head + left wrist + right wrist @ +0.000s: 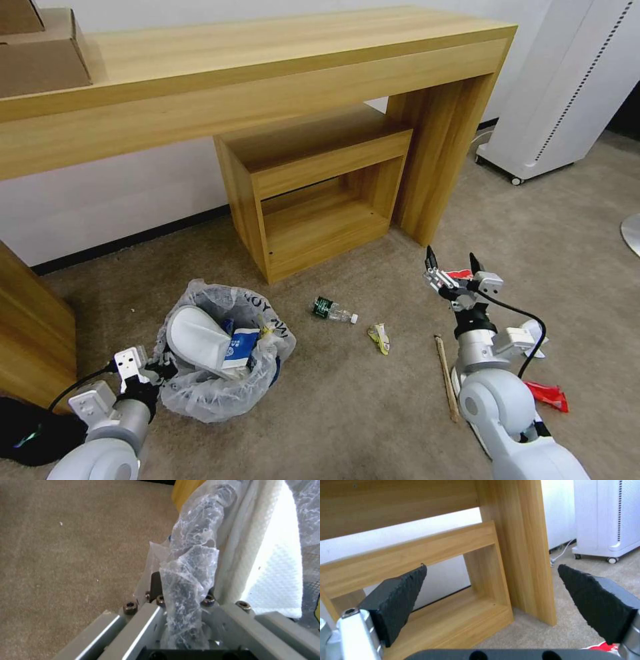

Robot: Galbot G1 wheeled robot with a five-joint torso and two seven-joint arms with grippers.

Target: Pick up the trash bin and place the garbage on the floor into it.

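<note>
The left gripper (pixel 155 371) is clamped on the rim of the small round blue trash bin (pixel 220 390), lined with clear wrinkly plastic, on the beige carpet floor (pixel 347 407). The right gripper (pixel 452 265) is held wide open above one red wrapper (pixel 460 274); one clear green-labelled bottle (pixel 331 310) and one wooden stick (pixel 446 377) are seen nearby on the carpet.

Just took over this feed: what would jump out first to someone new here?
The trash bin, stuffed with a white slipper, sits near the left with the left tool shut on its bagged rim. The right tool hangs open above a red wrapper. A bottle and wooden stick lie on the floor between.
</note>
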